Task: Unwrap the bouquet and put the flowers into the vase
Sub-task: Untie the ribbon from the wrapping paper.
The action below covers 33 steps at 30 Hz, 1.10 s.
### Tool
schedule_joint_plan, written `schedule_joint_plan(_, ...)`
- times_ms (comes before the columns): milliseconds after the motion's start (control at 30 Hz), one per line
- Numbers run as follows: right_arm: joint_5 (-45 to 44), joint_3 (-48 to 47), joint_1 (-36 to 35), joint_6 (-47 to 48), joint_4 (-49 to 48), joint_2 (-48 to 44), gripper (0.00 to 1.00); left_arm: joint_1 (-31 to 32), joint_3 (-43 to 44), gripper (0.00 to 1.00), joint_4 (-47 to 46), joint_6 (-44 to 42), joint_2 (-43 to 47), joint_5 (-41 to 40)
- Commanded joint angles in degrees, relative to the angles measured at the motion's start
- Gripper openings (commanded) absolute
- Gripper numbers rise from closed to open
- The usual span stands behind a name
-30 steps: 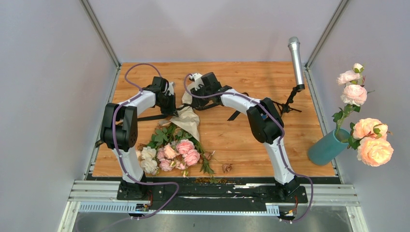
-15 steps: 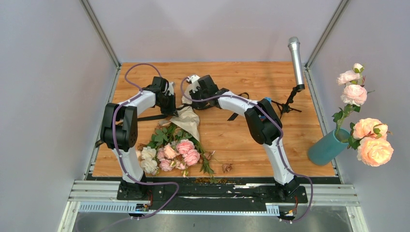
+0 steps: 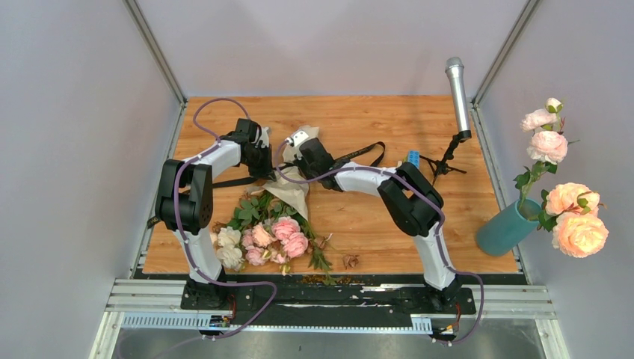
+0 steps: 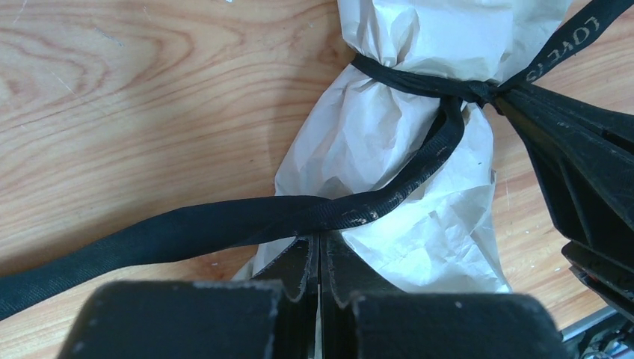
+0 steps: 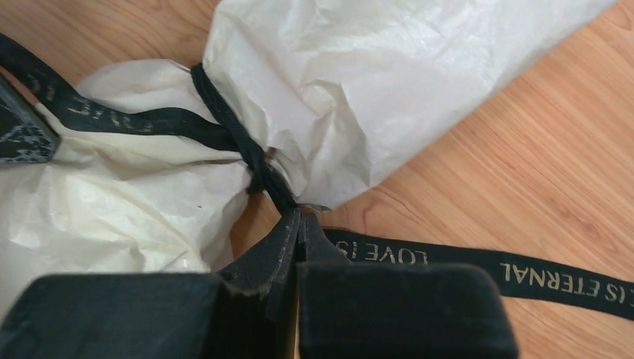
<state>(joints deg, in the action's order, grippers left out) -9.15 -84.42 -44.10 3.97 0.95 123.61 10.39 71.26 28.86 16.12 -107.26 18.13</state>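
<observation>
Observed condition: the bouquet (image 3: pixel 271 218) lies on the worktop (image 3: pixel 374 120) between the two arms, blooms toward the arm bases and the wrapped stem end pointing away. The kraft paper (image 4: pixel 389 134) is cinched at its neck by the black ribbon (image 5: pixel 224 134), and the knot is not yet undone.

Left hand (image 4: pixel 319 243): clenched. A ribbon tail bends across its fingertips; whether it is actually pinched there cannot be confirmed from the wrist view.

Right hand (image 5: pixel 297 221): clenched, grasping the black ribbon at the knot, where the strand runs directly into the closed tips. A second, printed tail lies loose on the worktop beside it.

Assessment: the two hands are set close together on opposite sides of the neck, judged so that the tie can be pulled apart while the bundle is kept from sliding.

The vase (image 3: pixel 502 228) stands well apart at the right edge, tilted, and is already occupied by large peach roses (image 3: pixel 576 224). No small flowers (image 3: pixel 288 228) have been placed in it.

Stage: unwrapping, early. Risk noted: the thin paper may be torn or dragged if the knot resists.
</observation>
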Motion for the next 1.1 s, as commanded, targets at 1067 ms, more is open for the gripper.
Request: schedule_joint_plan(1067,-6.0,2.5,1.2,-7.7,1.4,-15.6,0.00,-0.5,-0.3,0.00,2.3,-1.8,0.3,-3.3)
